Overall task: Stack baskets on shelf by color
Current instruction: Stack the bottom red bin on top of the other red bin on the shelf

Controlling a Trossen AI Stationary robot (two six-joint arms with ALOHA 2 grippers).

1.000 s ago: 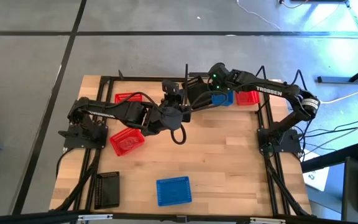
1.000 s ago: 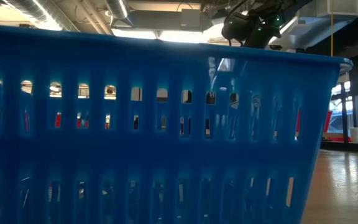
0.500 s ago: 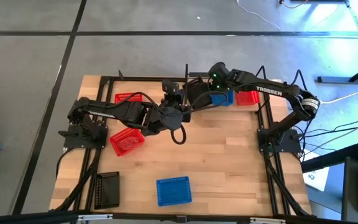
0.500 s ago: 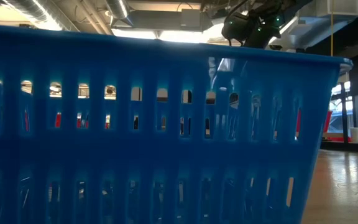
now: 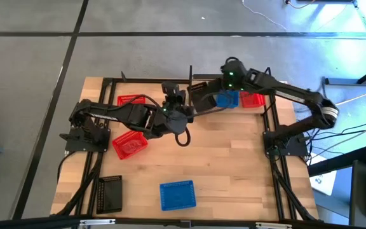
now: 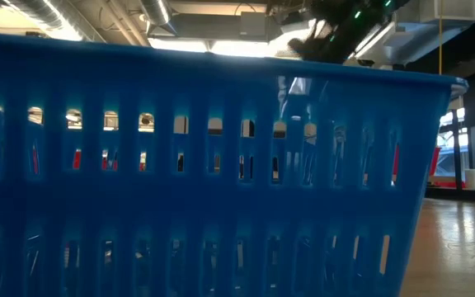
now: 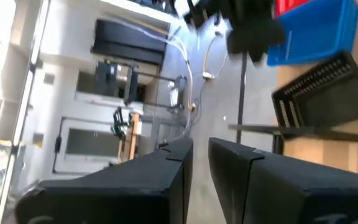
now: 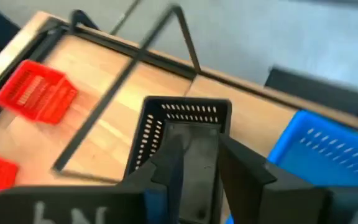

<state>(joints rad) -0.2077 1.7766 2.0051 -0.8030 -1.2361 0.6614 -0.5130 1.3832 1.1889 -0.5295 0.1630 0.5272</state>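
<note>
From above, the right gripper [image 5: 216,82] hangs over a black basket [image 5: 199,95] on the shelf [image 5: 269,109], beside blue. Its wrist view shows fingers [image 8: 173,163] spread, basket released; lifting crookedly could drag it. Left gripper [image 7: 196,163] waits, nearly closed, empty.

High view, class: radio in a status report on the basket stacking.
Right hand open above black basket, beside blue basket. Left hand hovering close by. Loose red basket, front black basket, front blue basket not yet stacked.

Overhead sees table; low view against blue basket [image 6: 221,181]
</note>
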